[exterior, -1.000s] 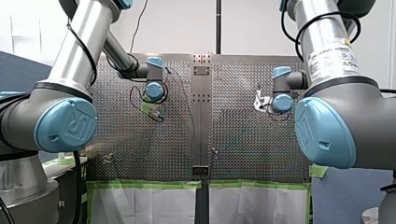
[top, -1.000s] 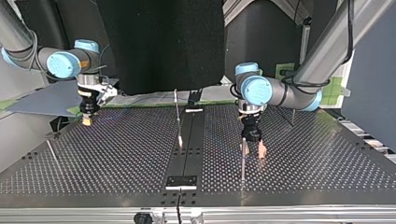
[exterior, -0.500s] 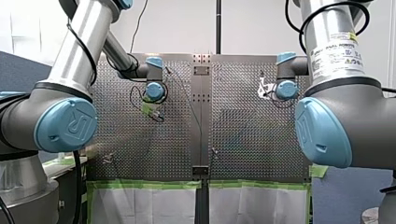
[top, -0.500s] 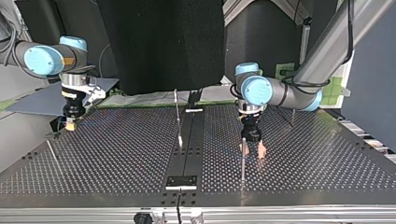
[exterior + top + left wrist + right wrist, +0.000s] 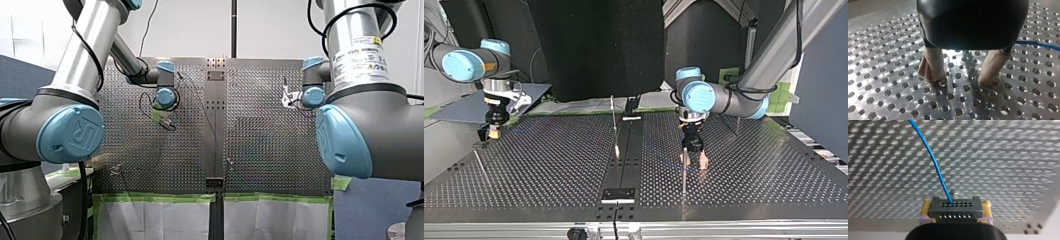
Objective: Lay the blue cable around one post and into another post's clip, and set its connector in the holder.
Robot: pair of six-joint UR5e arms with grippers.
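Right wrist view: right fingers (image 5: 926, 208), yellow pads, clamped on both sides of the black connector (image 5: 955, 206). The blue cable (image 5: 934, 162) leaves the connector's face and curves away ahead over the counter (image 5: 1010, 157). Top view puts that arm at the far left corner; my left arm is right of centre, low.

Left wrist view: left fingers (image 5: 934, 65), beige pads, spread apart w/ nothing between them. Tips at or just off the counter; can't tell contact. Cable passes just beside one finger, outside the gap.

Step, my read: routing stage, early. Connector end is carried, not set in anything. No cable seen round a post or in a clip. Near post (image 5: 684, 172) stands just beside the left fingers, prob. the one to go round.

Next calls for:
- Left fingers to get the cable between them, or steer it vs. the post.
- Right arm to give slack w/o yanking the connector.

Around, top view:
- centre post (image 5: 614, 125)
- left post (image 5: 480, 165) near the left edge
- far-right post (image 5: 737, 125)
- black plate (image 5: 619, 194) w/ white strip at near mid edge; poss. the holder, can't confirm.

In the way: near post is close to the open fingers, so risk of a knock. Cable is thin and barely shows in top view, so its run between the arms can't be traced.
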